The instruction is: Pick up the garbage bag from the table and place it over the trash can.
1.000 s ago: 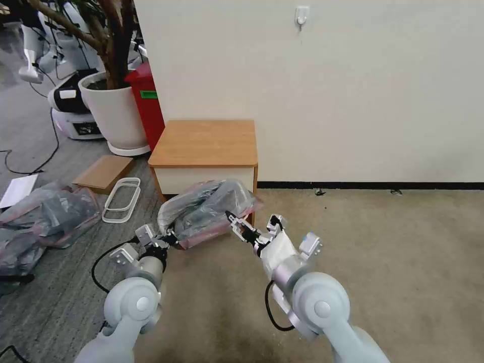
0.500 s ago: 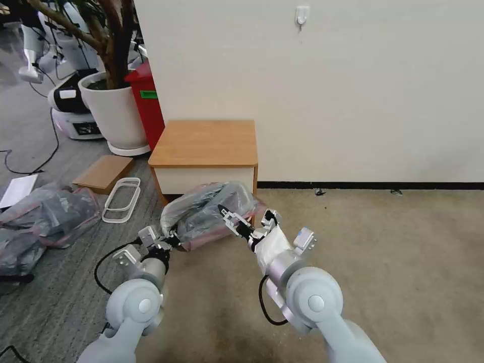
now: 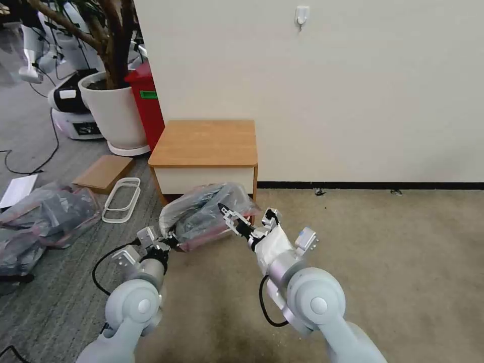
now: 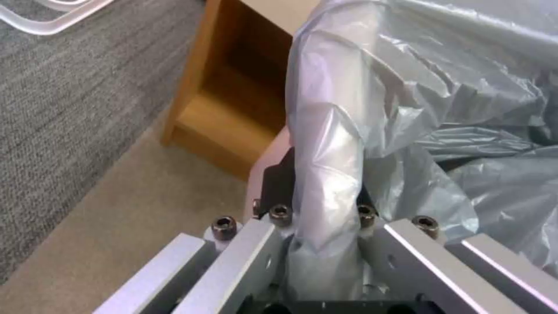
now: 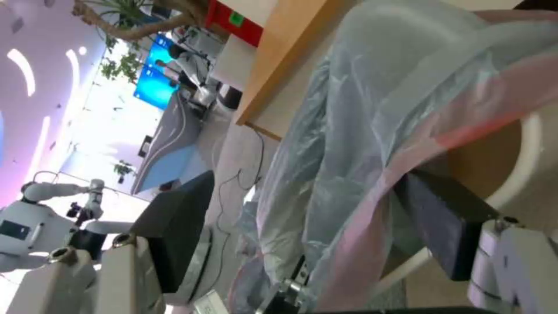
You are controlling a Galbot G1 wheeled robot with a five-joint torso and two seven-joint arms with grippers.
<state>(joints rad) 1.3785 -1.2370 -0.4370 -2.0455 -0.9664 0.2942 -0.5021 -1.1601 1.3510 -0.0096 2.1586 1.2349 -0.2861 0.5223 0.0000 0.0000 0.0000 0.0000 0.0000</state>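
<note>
Here our left gripper (image 3: 169, 241) is clamped on a twisted fold of the garbage bag (image 3: 209, 212), while our right gripper (image 3: 250, 222) stands spread wide, one finger (image 5: 447, 226) tucked under the bag's pink hem. We judge the draping step nearly done: next we need to pull the hem down over the trash can (image 5: 526, 148) rim. Beyond our grippers, the crinkly grey bag covers the can, just before the table (image 3: 204, 143)
</note>
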